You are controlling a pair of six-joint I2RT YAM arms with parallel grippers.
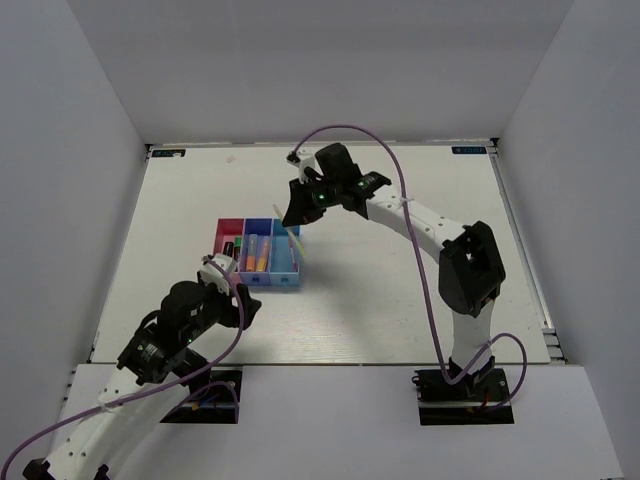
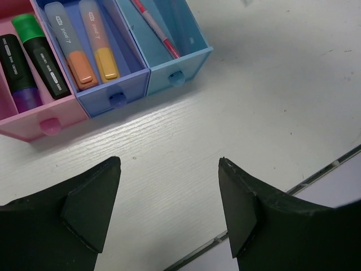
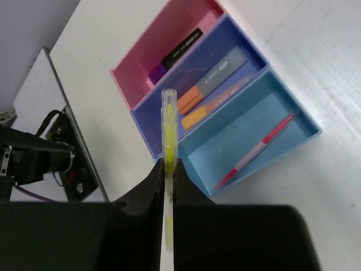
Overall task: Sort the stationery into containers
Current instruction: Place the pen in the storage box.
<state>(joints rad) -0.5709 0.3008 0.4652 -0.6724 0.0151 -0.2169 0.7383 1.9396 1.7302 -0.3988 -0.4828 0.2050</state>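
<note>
Our right gripper [image 3: 168,170] is clamped on the thin yellow pen [image 3: 169,121]. Both fingers press on its lower shaft, and the clear-capped end sticks straight out past the fingertips. Beyond that end sit the three joined bins. The light blue bin [image 3: 254,116] lies just right of the pen's tip, and a red pen [image 3: 260,148] rests slantwise on its floor. In the wrist view the cap lines up with the wall of the dark blue bin [image 2: 96,103]. From above, the pen hangs across the light blue one. We cannot tell whether its tip touches the bin.

Our left gripper [image 2: 169,206] is spread wide and grasps nothing, with bare table [image 2: 271,101] between its fingers. The bins lie ahead of it and off to its left, well apart from the fingertips. Straight ahead of the left finger is the dark blue bin, where an orange highlighter [image 2: 72,51] and an amber highlighter [image 2: 99,40] lie side by side. Further left, the pink bin [image 2: 25,129] contains a green-capped black marker [image 2: 40,62] next to a purple-capped black marker [image 2: 16,73]. The light blue bin stands ahead, between the two fingers.
</note>
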